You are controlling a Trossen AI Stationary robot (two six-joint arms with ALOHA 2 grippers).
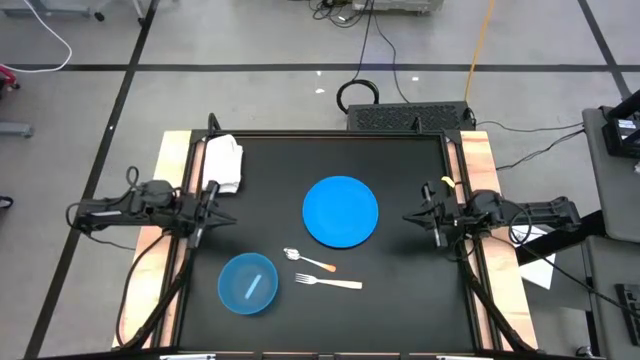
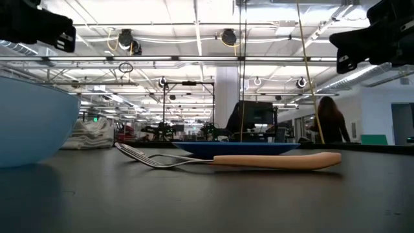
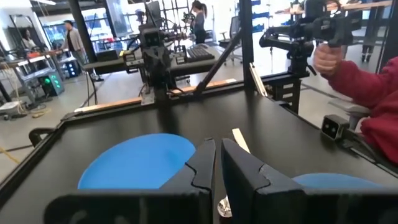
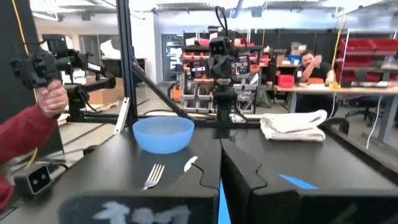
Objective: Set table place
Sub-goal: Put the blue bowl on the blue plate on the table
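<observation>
On the black table [image 1: 400, 290] lie a blue plate [image 1: 341, 211] in the middle, a light blue bowl [image 1: 247, 283] near the front left, a fork with a pale handle [image 1: 330, 283] and a spoon [image 1: 308, 260] between them, and a folded white cloth [image 1: 224, 163] at the far left. My left gripper [image 1: 224, 213] is shut and empty above the table's left edge. My right gripper [image 1: 413, 217] is shut and empty above the right edge. Both hover above the table, touching nothing.
Light wooden strips [image 1: 172, 170] run along the table's left and right sides. A person in a red sleeve [image 3: 367, 87] holds a handle device near the table's front, seen in both wrist views. Bare tabletop lies at the front right and far middle.
</observation>
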